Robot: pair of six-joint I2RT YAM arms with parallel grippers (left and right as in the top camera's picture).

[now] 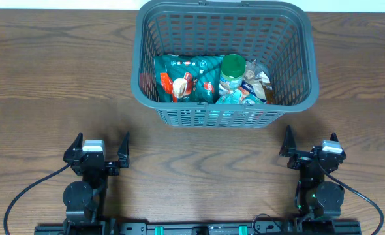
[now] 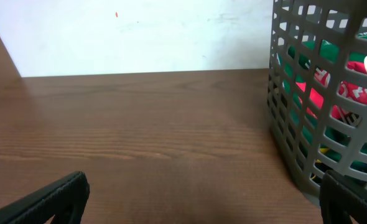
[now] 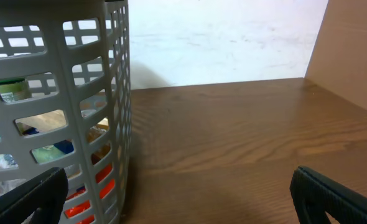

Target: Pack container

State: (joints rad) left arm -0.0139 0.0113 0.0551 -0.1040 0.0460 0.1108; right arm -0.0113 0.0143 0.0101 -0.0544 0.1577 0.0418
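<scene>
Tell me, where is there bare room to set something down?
Bare wood lies between the basket and the left gripper and right gripper, and on both sides of the basket. Inside is crowded: packets and a green-lidded jar cover its floor.

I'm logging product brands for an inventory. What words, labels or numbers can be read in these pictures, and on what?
No text can be read in any view.
Teal packets in the basket: white and red print, too small and blurred to read.
Green-lidded jar: label blurred, unreadable.
Pale packets beside the jar: print unreadable.
</scene>
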